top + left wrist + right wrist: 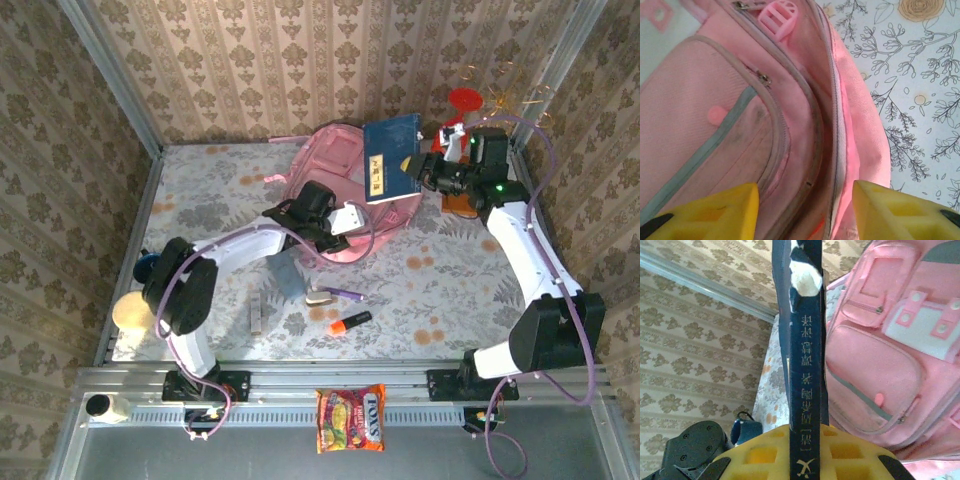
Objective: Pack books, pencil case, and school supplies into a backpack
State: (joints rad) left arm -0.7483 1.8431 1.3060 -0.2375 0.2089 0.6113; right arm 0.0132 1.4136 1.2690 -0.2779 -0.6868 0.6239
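Navy book [806, 365] w/ gold spine chars

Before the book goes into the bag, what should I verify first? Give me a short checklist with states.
1. Navy book clamped in right end effector: ok.
2. Backpack main zip open: ok, a narrow gap shows.
3. Left end effector gripping the rim: cannot tell; its fingers stand either side of it.
4. Gap wide enough for the book: cannot tell.
5. Book aligned over the gap: cannot tell.

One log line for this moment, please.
right tool: shut on navy book, near backpack | left tool: astride backpack rim, grip unclear
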